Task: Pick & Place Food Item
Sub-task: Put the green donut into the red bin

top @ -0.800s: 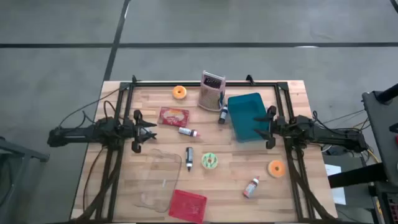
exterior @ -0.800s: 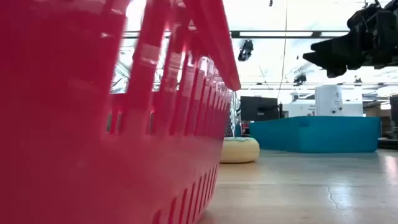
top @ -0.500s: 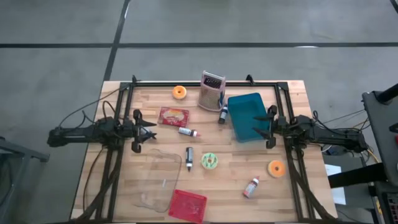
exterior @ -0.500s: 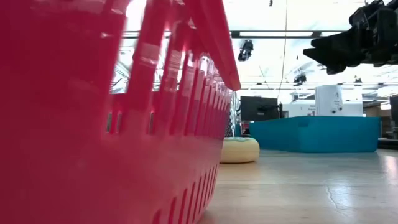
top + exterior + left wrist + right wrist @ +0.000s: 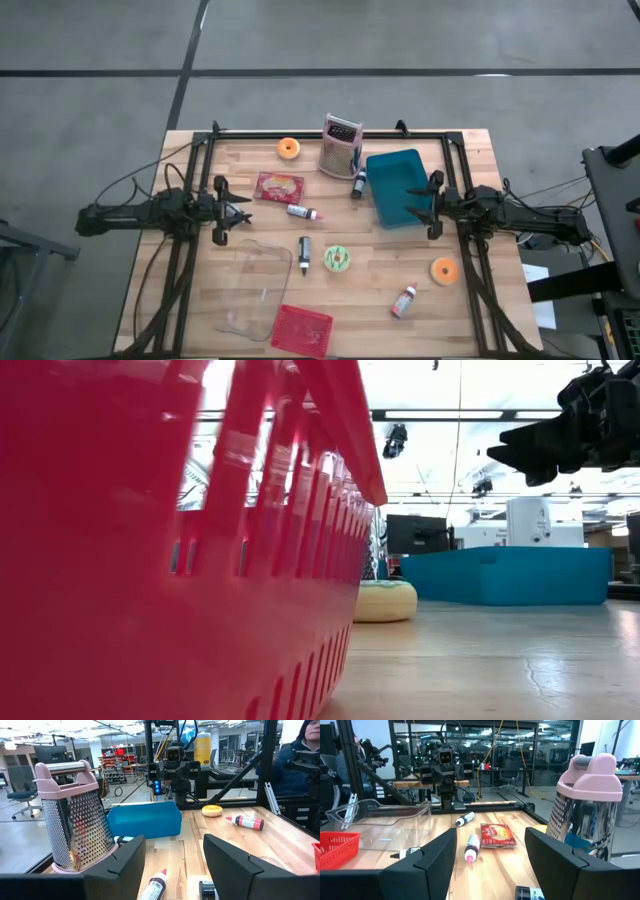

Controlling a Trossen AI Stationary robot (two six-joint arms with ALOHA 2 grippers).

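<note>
Food items such as the green donut [image 5: 337, 259] lie where they were a moment ago, while left gripper [image 5: 243, 209] and right gripper [image 5: 410, 209] remain spread, empty, so picking hasn't begun.

Bare bench [image 5: 470, 315] lies open along the near right; the tall grater [image 5: 340, 146] and teal bin [image 5: 398, 188] crowd the far middle.

grater [image 5: 341, 144] left of bin [image 5: 398, 187], basket [image 5: 301, 330] beside container [image 5: 257, 288]
</note>
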